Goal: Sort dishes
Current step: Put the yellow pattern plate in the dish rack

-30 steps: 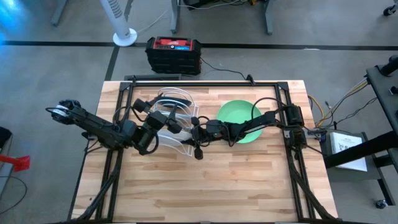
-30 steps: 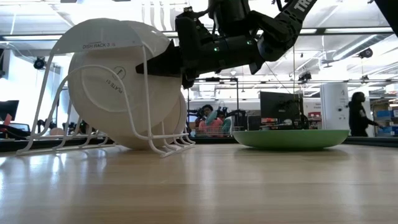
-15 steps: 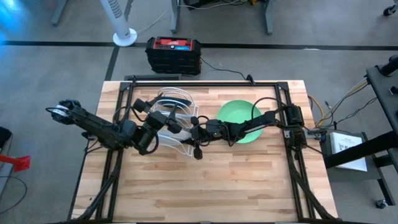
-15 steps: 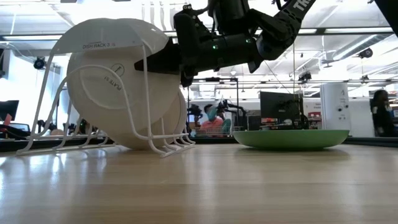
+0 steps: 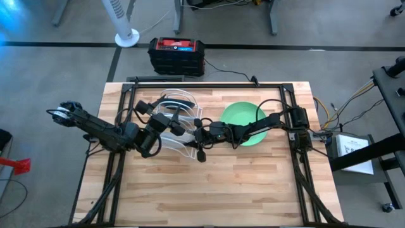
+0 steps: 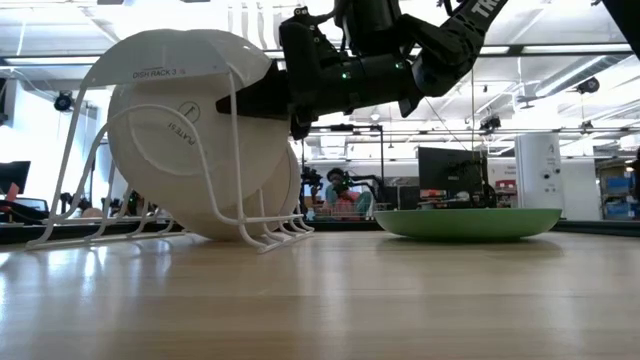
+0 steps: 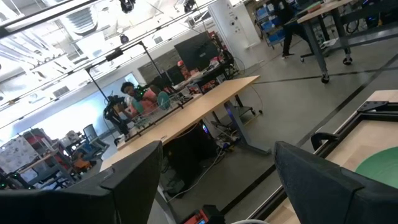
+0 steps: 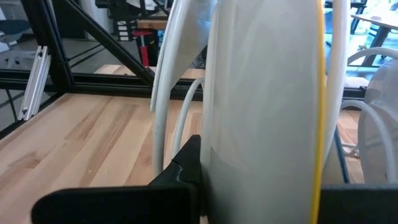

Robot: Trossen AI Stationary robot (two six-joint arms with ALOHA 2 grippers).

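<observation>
The plate at work stands on its edge in the white wire rack (image 5: 179, 126), on the left half of the table (image 5: 209, 183); in the low view this plate (image 6: 195, 150) shows its pale underside with a round foot ring, and in the right wrist view its rim (image 8: 267, 112) has a thin yellow line along the edge, so I judge it is the yellowish patterned one. Other plates seem to stand behind it in the rack, but I cannot tell them apart. The green plate (image 5: 243, 121) lies flat on the table to the right of the rack, apart from it.

Such a plate is, I think, stiff, rather heavy for thin fingers, with a smooth and slippery glaze, and it can chip or break against the wires; the rim is the only good place to take it, near the top, where it stands free of the rack.

The right gripper (image 5: 201, 135) is at this rim; its fingers (image 8: 186, 165) are clenched, and the rim lies between them, so it appears to grasp the plate.

The left gripper (image 5: 169, 122) waits above the rack from the other side with its fingers (image 7: 134, 171) spread wide; it holds nothing.
</observation>
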